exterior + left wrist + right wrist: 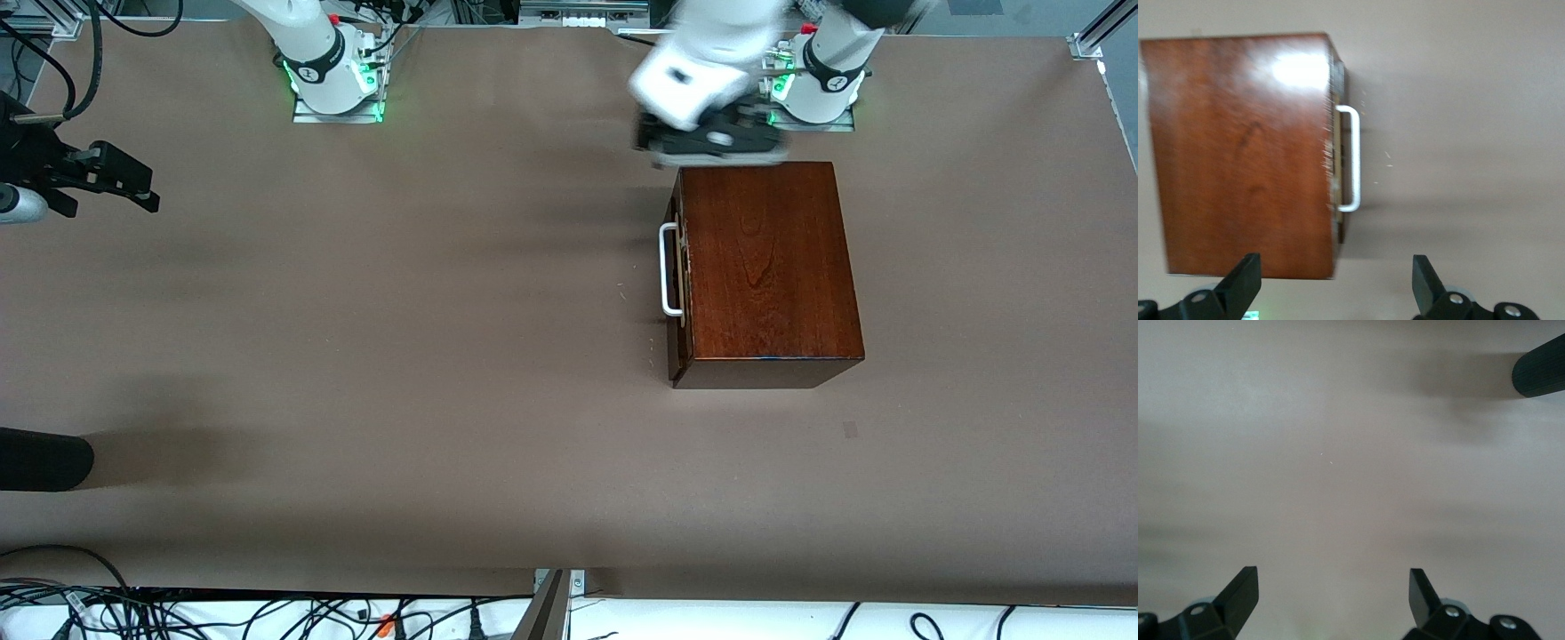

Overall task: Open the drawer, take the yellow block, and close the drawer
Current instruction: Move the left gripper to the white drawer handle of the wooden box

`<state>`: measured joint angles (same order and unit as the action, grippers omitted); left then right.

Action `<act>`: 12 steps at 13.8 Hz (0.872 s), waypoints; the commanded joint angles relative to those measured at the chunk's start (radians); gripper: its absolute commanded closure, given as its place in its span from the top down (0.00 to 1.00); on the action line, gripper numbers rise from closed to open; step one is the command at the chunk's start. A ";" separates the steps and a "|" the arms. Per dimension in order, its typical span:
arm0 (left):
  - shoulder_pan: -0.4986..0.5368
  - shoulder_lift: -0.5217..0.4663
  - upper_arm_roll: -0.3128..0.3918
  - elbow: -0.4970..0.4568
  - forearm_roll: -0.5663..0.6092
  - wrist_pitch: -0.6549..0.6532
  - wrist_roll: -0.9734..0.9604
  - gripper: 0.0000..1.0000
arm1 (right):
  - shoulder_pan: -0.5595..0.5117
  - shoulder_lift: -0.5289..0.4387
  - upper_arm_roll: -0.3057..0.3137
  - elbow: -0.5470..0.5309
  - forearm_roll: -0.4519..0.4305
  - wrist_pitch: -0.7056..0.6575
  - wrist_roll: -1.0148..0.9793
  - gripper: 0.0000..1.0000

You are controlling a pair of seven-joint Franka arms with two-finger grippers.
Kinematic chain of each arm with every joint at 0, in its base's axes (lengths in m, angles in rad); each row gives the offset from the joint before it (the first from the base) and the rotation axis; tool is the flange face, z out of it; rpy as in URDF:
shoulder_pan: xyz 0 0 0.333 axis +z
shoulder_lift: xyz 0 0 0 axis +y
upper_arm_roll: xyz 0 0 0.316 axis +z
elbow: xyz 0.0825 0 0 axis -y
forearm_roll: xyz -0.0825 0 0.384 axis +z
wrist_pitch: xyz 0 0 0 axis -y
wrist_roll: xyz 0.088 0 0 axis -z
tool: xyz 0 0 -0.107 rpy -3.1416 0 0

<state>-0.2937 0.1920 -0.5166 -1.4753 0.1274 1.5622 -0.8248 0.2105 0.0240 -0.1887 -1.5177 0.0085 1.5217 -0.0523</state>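
The dark reddish-brown wooden box [769, 262] stands toward the left arm's end of the table. Its drawer [677, 284] faces the right arm's end and is pushed in, with only a thin pale strip showing beside the white bar handle [667, 271]. The yellow block is hidden. My left gripper [711, 138] hangs over the table between the box and the left arm's base. In the left wrist view the left gripper [1335, 283] is open and empty, with the box [1238, 153] and handle [1350, 159] under it. My right gripper [98, 178] waits at the right arm's end, open and empty [1331, 593], over bare table.
A black cylindrical object [40, 458] pokes in over the table edge at the right arm's end and also shows in the right wrist view [1541, 373]. Cables lie along the table edge nearest the front camera [267, 613]. The brown tabletop [400, 311] stretches in front of the drawer.
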 commanded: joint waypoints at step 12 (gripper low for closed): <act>-0.099 0.225 0.004 -0.166 0.264 0.260 -0.011 1.00 | -0.003 -0.006 0.000 0.008 0.016 -0.020 -0.037 1.00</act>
<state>-0.4034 0.4373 -0.5113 -1.5538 0.3518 1.7568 -0.8574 0.2108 0.0219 -0.1885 -1.5177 0.0085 1.5193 -0.0693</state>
